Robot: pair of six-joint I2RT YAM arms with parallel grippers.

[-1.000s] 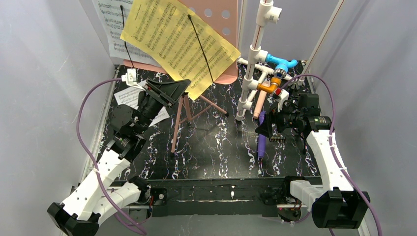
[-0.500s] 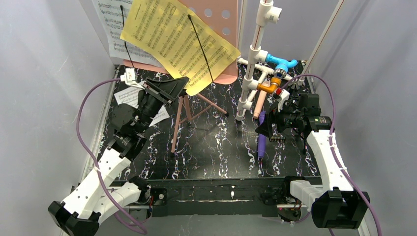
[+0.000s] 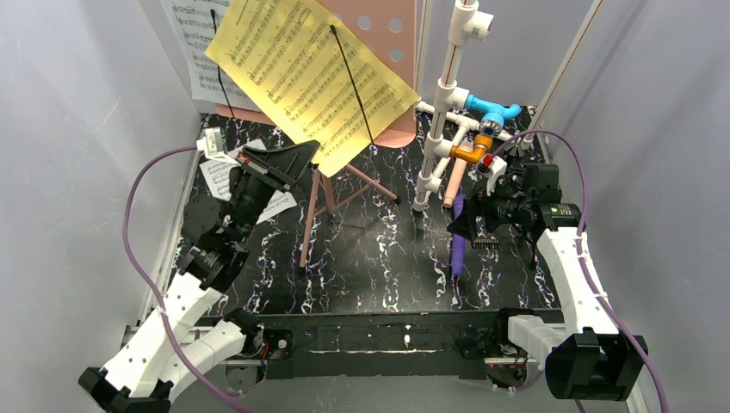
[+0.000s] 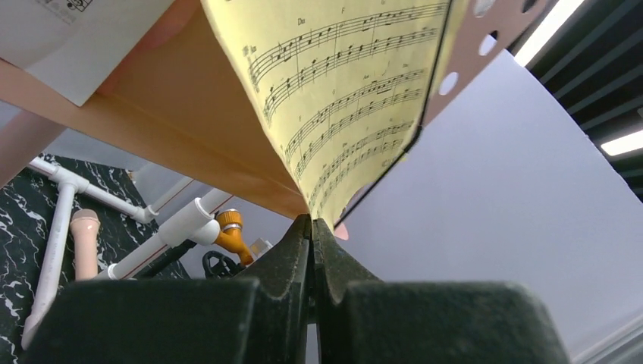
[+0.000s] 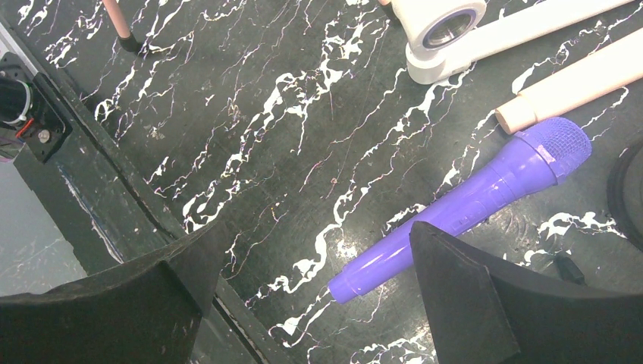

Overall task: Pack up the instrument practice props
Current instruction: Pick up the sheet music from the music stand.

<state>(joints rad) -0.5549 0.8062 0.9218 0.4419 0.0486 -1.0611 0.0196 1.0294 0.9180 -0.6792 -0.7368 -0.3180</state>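
Observation:
The pink perforated sheet-music holder [image 3: 379, 26] stands on pink tripod legs [image 3: 312, 215] at the back. A yellow printed music page [image 3: 301, 77] leans on it under black wire arms. My left gripper [image 3: 297, 155] is shut on that page's lower corner [image 4: 341, 136], jaws pressed together at the tips [image 4: 312, 221]. A white music page [image 3: 194, 52] sits behind it. My right gripper [image 5: 315, 231] hangs open over the purple microphone [image 5: 470, 205], which lies on the table [image 3: 457, 241]. The beige microphone [image 5: 576, 80] lies beside it.
A white pipe frame [image 3: 448, 95] with blue and orange fittings stands right of centre, its foot [image 5: 443, 30] near the microphones. Another printed page [image 3: 225, 176] lies on the black marbled table [image 3: 370, 258] under my left arm. Grey walls enclose both sides.
My left gripper has closed onto the yellow page's lower corner. The left arm and the page have shifted slightly left. The right arm has not moved.

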